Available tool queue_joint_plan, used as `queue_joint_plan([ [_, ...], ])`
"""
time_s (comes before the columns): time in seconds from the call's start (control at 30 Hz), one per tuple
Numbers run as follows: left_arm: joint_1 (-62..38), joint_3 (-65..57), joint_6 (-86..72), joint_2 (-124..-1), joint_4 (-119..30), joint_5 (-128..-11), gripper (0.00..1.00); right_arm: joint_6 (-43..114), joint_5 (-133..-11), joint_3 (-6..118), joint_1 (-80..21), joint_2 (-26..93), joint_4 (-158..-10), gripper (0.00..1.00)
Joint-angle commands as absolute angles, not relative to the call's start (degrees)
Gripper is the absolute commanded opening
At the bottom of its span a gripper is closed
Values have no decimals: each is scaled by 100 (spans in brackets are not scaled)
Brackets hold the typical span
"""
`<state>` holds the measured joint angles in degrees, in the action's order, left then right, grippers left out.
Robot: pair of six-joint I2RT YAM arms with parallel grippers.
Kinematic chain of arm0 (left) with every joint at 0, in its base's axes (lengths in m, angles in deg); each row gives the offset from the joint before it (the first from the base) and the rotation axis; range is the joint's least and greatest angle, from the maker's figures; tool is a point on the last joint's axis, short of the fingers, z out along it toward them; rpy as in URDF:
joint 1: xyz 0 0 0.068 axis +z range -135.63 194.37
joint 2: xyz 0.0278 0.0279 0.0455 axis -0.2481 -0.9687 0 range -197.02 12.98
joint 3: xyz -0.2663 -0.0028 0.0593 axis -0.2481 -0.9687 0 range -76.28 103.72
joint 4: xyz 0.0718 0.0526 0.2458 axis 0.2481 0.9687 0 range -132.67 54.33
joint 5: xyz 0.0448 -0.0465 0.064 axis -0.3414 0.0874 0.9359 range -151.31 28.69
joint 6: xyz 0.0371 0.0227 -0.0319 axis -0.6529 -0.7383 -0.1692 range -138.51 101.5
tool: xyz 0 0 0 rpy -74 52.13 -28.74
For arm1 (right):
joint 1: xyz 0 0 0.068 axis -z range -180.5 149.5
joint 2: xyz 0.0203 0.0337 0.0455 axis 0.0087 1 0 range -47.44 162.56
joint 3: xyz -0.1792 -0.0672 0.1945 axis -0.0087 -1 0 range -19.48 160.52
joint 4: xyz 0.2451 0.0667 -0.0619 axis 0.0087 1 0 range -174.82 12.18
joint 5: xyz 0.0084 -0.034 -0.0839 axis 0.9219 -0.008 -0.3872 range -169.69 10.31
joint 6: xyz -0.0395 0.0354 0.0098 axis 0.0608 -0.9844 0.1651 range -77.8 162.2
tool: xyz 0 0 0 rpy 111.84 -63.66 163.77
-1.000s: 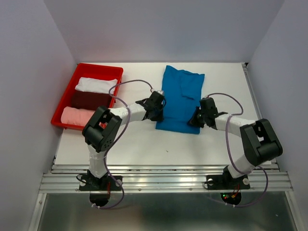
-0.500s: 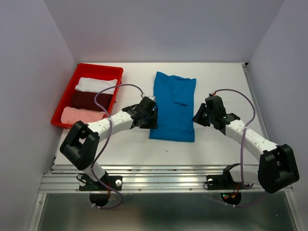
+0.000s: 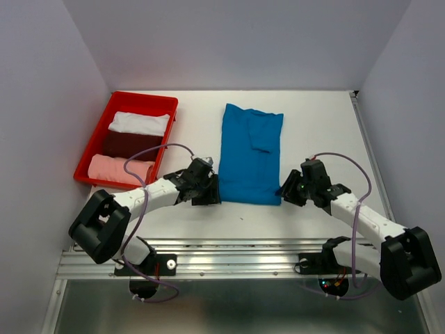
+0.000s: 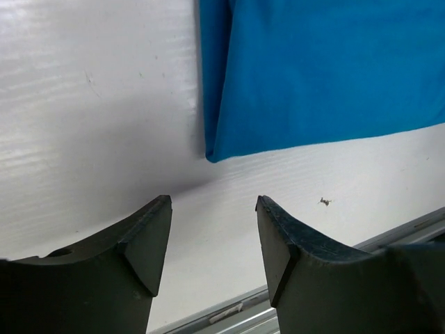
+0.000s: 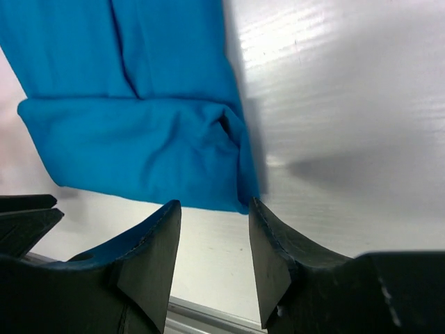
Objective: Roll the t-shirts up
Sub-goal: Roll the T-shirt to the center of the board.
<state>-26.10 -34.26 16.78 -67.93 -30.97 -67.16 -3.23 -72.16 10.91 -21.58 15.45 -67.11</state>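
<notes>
The left jaws stand partly apart with nothing between them, poised over bare white table (image 4: pixel 97 104). Just beyond their tips lies the near left corner of the bright blue cloth t-shirt (image 4: pixel 320 69); jaws and cloth do not touch. The right jaws are likewise parted and empty. Their tips sit just short of the shirt's near right corner, where the cloth is bunched into a small crease; whether a tip brushes the hem I cannot tell.

Seen from above, the blue shirt lies flat in the middle of the table, folded into a long strip running from near to far, with a sleeve doubled over on its upper surface. The left arm (image 3: pixel 149 195) reaches in low from the left and the right arm (image 3: pixel 361 216) from the right, so the two sets of jaws flank the shirt's near edge.

Well to the left, at the far left of the table, sits a red plastic tray (image 3: pixel 146 97). In it lie three bundled shirts in a row: a white one (image 3: pixel 139 122) farthest, a dark maroon one (image 3: pixel 132 143) in the middle, and a pale pink one (image 3: pixel 119 169) nearest.
</notes>
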Motion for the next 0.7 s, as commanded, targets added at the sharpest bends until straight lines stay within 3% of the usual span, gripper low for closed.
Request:
queue_joint_plan([
  [0.0,-2597,-3734,2043,-6551,-3731,-7010,61,-657,-6870,787,-2159,1382,-7067,49],
  [0.23,-2562,-3998,2289,-6683,-4196,-6896,51,-763,-6756,452,-2159,1514,-7454,46],
  [0.67,-2545,-4095,2404,-6823,-4434,-6650,44,-824,-6729,258,-2159,1795,-7806,36],
])
